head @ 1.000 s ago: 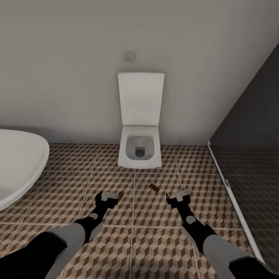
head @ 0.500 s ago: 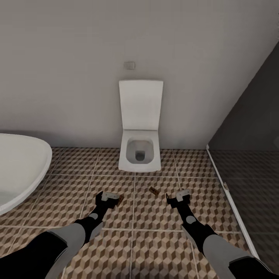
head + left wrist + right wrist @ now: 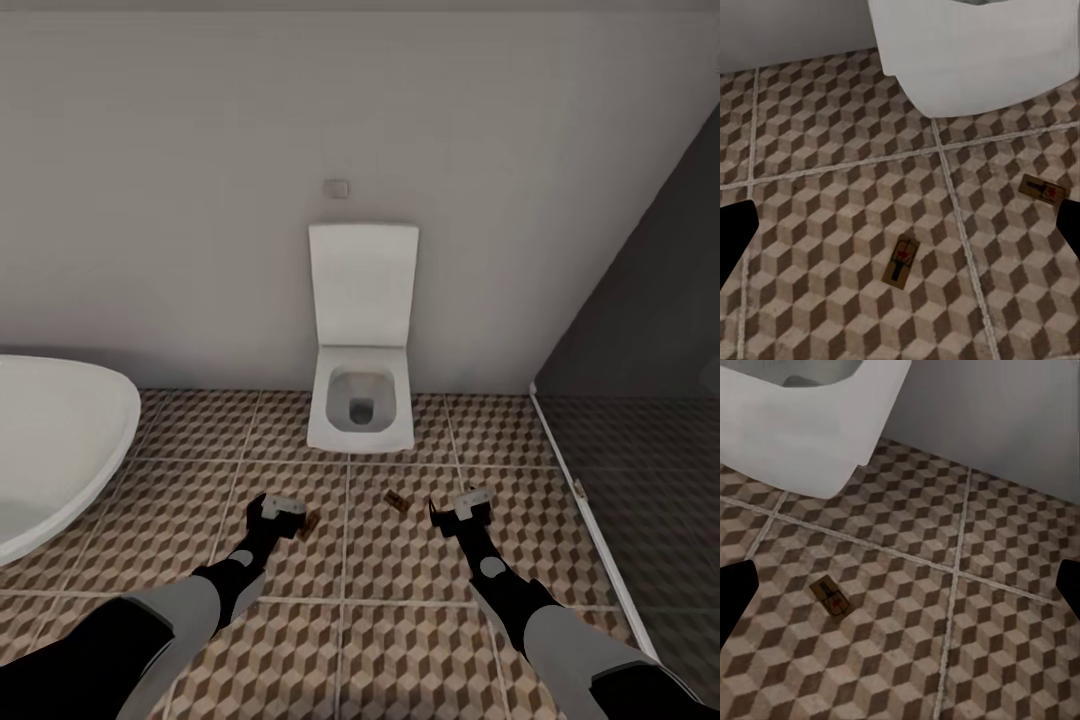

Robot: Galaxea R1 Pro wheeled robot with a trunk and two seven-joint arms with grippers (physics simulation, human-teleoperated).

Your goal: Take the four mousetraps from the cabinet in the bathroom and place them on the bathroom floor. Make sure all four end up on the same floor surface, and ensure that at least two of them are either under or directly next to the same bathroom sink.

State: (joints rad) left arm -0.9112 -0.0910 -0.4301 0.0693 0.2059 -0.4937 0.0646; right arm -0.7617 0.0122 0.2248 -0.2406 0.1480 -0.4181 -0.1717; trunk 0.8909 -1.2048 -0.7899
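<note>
- Head view, left to right: bathtub (image 3: 50, 440), left gripper (image 3: 272, 512), toilet (image 3: 361, 400), right gripper (image 3: 460, 508), all over the bathroom floor (image 3: 400, 640).
- Both grippers empty, jaws spread.
- Left wrist view resolves two mousetraps (image 3: 901, 262) (image 3: 1042, 190) flat on tiles before the toilet; right wrist view one (image 3: 830, 597).

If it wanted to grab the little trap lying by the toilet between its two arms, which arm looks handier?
Probably the right. That mousetrap lies on the floor tiles in front of the toilet, nearer the right claw than the left claw. Another trap sits right beside the left claw. Both claws look open and empty.
</note>
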